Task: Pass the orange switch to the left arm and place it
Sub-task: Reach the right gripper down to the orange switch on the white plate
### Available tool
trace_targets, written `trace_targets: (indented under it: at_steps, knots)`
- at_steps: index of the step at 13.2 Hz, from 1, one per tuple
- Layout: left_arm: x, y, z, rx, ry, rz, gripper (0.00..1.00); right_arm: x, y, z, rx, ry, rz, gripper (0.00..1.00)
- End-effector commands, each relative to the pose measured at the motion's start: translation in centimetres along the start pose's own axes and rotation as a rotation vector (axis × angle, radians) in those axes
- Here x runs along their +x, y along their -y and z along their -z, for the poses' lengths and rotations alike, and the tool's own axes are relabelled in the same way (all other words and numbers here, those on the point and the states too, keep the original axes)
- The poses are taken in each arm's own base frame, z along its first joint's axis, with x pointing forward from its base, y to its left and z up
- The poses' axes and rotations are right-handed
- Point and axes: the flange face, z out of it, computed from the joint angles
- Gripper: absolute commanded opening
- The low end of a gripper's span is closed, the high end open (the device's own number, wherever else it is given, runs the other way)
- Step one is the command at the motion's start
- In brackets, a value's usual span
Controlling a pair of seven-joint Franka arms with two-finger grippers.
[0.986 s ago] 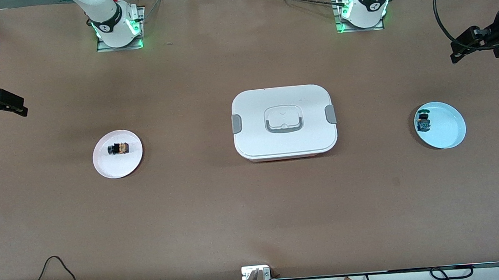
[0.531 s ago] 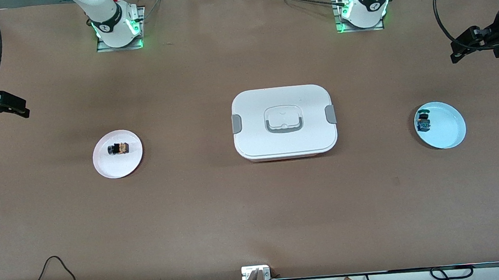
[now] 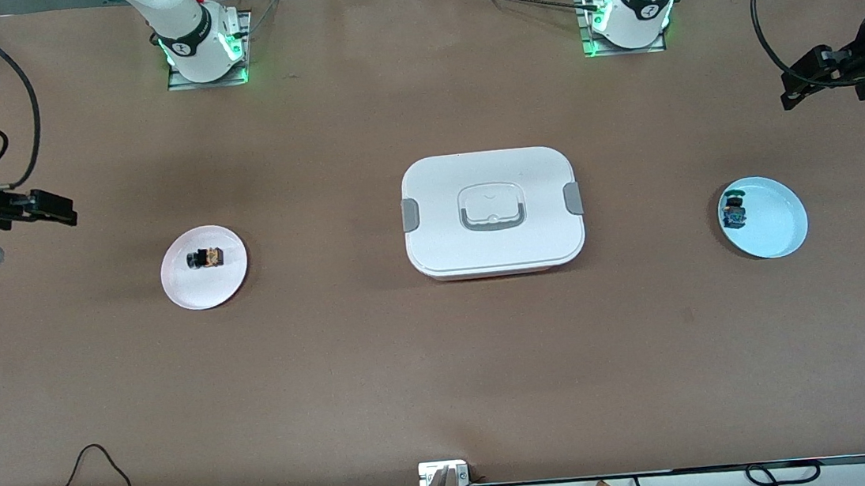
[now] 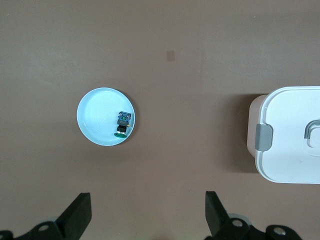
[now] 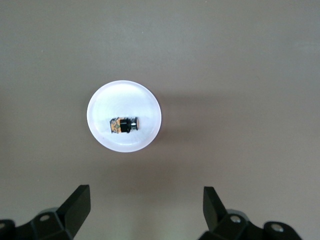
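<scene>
The orange switch [image 3: 206, 258] [image 5: 124, 125], tiny with black ends, lies on a white plate [image 3: 191, 292] [image 5: 102, 107] toward the right arm's end of the table. My right gripper [image 3: 52, 208] [image 5: 146, 205] hangs open and empty over bare table beside that plate, toward the table's end. The white box [image 3: 492, 212] [image 4: 292, 130] with grey latches stands at the table's middle. My left gripper [image 3: 802, 87] [image 4: 148, 212] waits open and empty, high over the left arm's end of the table.
A pale blue plate [image 3: 776, 226] [image 4: 95, 117] toward the left arm's end holds a small blue switch [image 3: 733, 212] [image 4: 122, 124]. Both arm bases [image 3: 203, 47] [image 3: 629, 14] stand along the table edge farthest from the front camera. Cables lie along the nearest edge.
My right gripper has travelled toward the white plate and lower in the front view, with its wrist turning. The left arm, the box and both switches have not moved.
</scene>
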Motion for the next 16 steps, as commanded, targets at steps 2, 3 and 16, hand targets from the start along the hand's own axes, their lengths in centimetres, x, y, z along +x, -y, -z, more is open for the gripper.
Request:
trace_targets:
  at_steps: [2,3,16]
  knots:
    - [0.3,-0.1,0.4,0.002,0.000,0.006,1.00,2.1,0.3,-1.9,0.011,-0.018,0.010,1.00]
    - [0.3,-0.1,0.4,0.002,0.000,0.007,1.00,2.7,0.4,-3.1,0.009,-0.007,0.009,1.00]
    - [0.2,-0.5,0.7,0.002,-0.006,0.000,1.00,4.1,7.3,-19.6,0.040,-0.004,0.098,1.00]
